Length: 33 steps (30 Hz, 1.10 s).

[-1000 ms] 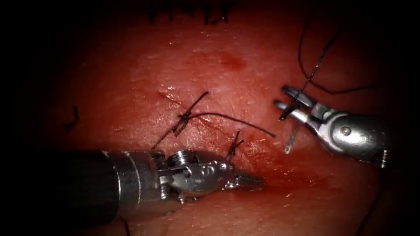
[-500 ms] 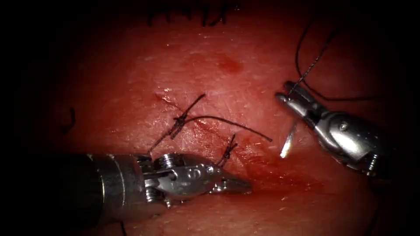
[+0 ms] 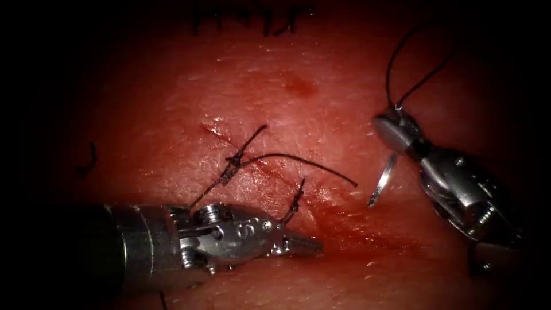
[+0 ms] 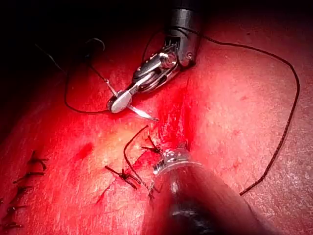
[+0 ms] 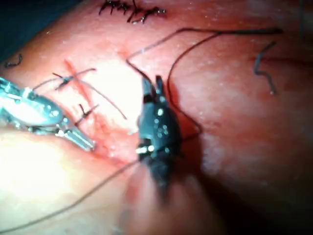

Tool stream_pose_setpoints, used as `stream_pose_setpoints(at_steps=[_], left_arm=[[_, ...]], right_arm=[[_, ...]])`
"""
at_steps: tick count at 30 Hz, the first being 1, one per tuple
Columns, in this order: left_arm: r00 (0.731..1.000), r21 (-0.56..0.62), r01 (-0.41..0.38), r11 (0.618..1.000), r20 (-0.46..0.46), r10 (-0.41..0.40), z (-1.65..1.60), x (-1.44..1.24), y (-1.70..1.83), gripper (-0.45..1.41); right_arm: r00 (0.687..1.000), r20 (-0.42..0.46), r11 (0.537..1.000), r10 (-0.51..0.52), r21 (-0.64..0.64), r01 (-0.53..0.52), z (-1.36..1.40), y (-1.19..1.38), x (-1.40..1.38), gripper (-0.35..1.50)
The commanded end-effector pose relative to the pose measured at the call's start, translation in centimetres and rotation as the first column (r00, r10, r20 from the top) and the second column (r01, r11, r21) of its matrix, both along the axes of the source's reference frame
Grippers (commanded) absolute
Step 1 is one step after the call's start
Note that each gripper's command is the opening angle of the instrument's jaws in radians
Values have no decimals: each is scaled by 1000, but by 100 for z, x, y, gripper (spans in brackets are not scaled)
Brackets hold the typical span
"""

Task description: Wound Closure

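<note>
The cut (image 3: 270, 169) runs slantwise down the tissue (image 3: 321, 97) and carries two knotted stitches (image 3: 234, 162) (image 3: 295, 201). A loose thread tail (image 3: 310, 165) trails right from the upper knot. My right tool (image 3: 393, 127), to the right of the cut, is shut on the curved needle (image 3: 381, 181) near its thread end. The needle hangs free above the tissue, tip downward. Thread (image 3: 396, 74) rises from these jaws. The left wrist view shows this tool (image 4: 117, 104) and the needle (image 4: 143, 113). My left tool (image 3: 307, 245) is shut on nothing, its tip low by the cut's lower end.
A row of older stitches (image 3: 252, 11) lies at the far edge. A cut bit of thread (image 3: 89, 158) lies to the left. Slack thread (image 4: 288, 98) loops over the tissue beside the right tool's shaft. Red fluid wets the tissue around the cut.
The right tool's jaws, open around the needle a second ago, have shut on it and turned upward and rightward. The left tool has slid back to the left.
</note>
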State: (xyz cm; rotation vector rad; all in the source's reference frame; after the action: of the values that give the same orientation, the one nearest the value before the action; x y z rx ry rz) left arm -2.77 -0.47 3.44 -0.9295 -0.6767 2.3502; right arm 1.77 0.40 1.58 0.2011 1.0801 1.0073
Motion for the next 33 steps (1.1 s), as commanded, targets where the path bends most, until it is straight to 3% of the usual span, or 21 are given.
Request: stream_pose_setpoints(at_steps=[1, 11, 19, 26, 28, 33], left_arm=[[1000, -1, 2, 1000, -1, -2, 5, -5, -2, -38], [1000, -3, 5, 1000, -3, -5, 4, -5, 0, -40], [1000, -2, 6, 1000, -3, -6, 2, -5, 2, -42], [1000, -5, 9, 1000, -5, -9, 1, -4, 3, -42], [1000, -5, 9, 1000, -5, -9, 1, -4, 3, -42], [1000, -4, 9, 1000, -5, -9, 1, -4, 3, -42]], right_arm=[[1000, -5, 1000, -18, 9, 18, 6, -10, 14, -35], [995, -45, 993, -89, 73, 92, 2, -18, 25, -35], [997, -54, 980, -60, 185, 69, 0, -25, 23, -35], [999, 34, 976, -41, 217, 33, -6, -23, -5, -35], [995, 96, 974, -31, 225, 9, -7, -22, -11, -35], [989, 145, 975, -41, 220, 8, -8, -23, -12, -35]])
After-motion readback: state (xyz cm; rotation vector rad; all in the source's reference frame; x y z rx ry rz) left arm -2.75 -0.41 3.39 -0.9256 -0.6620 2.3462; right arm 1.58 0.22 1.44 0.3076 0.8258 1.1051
